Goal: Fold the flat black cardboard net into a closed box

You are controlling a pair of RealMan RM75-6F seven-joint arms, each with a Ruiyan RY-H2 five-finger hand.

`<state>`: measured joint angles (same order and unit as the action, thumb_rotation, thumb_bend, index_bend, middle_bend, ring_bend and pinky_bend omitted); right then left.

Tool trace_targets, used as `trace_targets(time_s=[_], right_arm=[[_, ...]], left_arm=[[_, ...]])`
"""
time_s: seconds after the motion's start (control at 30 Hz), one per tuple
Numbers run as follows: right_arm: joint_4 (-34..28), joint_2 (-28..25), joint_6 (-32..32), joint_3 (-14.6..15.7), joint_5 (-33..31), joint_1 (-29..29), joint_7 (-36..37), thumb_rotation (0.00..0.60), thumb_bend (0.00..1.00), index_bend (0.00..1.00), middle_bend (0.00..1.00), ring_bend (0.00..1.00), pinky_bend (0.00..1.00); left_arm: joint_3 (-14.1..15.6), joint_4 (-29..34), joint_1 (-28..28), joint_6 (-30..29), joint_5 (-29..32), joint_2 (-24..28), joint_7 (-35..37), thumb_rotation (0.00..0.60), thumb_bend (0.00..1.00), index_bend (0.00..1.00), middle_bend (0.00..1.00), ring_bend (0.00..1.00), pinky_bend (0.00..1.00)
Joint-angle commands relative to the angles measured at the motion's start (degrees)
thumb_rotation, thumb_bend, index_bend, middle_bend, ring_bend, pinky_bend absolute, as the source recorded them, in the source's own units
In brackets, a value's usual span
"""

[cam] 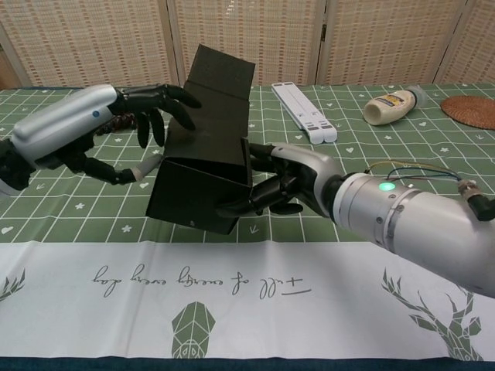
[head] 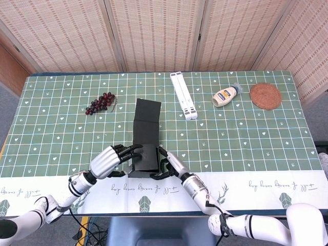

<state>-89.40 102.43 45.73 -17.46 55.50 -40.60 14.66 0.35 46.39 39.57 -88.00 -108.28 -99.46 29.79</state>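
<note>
Cardboard net (cam: 203,166), black and already half folded into a box with its lid open, sits near the front edge of the counter (head: 246,138), held between both hands with its near end seemingly tilted up off the cloth; the right hand (cam: 290,184) grips that near end from the right side, fingers (cam: 247,202) laid along the lower edge and wall; the left hand (cam: 151,104) comes over the top from the other side, fingers spread and curled onto the upper panel, pressing rather than closing around it. From above, the left hand (head: 114,158) and right hand (head: 170,165) flank the box (head: 145,138), whose far flap points toward the back of the counter.

Judging by its look, the board is light and stiff along the panels but weak at the creases, so it will likely buckle or spring open if squeezed mid-panel; its matte surface should give fair grip. Best hold is probably at the corners and along fold lines, one hand bracing the walls while the other tucks flaps.
</note>
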Motion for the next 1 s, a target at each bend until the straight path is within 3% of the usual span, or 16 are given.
trace_targets(time_s=[0.03, 0.4, 0.83, 1.0], right_arm=[[1.24, 0.61, -0.3, 0.51, -0.09, -0.42, -0.8, 0.6, 0.39, 0.18, 0.34, 0.71, 1.0], [3.94, 1.65, -1.4, 1.27, 0.28, -1.01, -1.82, 0.6, 0.39, 0.18, 0.33, 0.71, 1.0], [4.0, 1.42, -1.66, 1.94, 1.61, -0.83, -2.25, 0.6, 0.39, 0.18, 0.33, 0.71, 1.0], [3.67, 1.29, -2.1, 2.29, 1.95, -0.76, -2.15, 0.6, 0.39, 0.18, 0.33, 0.71, 1.0]], left_arm=[[1.64, -3.42, 0.61, 0.2, -0.52, -2.02, 1.24, 0.6, 0.11, 0.3, 0.19, 0.45, 0.51], [5.29, -13.87, 1.47, 0.16, -1.15, -6.9, 4.02, 0.6, 0.11, 0.34, 0.26, 0.45, 0.51], [8.02, -18.41, 2.03, 0.24, -0.84, -8.99, 5.66, 0.6, 0.11, 0.4, 0.31, 0.46, 0.51], [8.71, -19.87, 2.17, -0.49, -0.88, -9.56, 5.2, 0.6, 0.11, 0.46, 0.37, 0.47, 0.51]])
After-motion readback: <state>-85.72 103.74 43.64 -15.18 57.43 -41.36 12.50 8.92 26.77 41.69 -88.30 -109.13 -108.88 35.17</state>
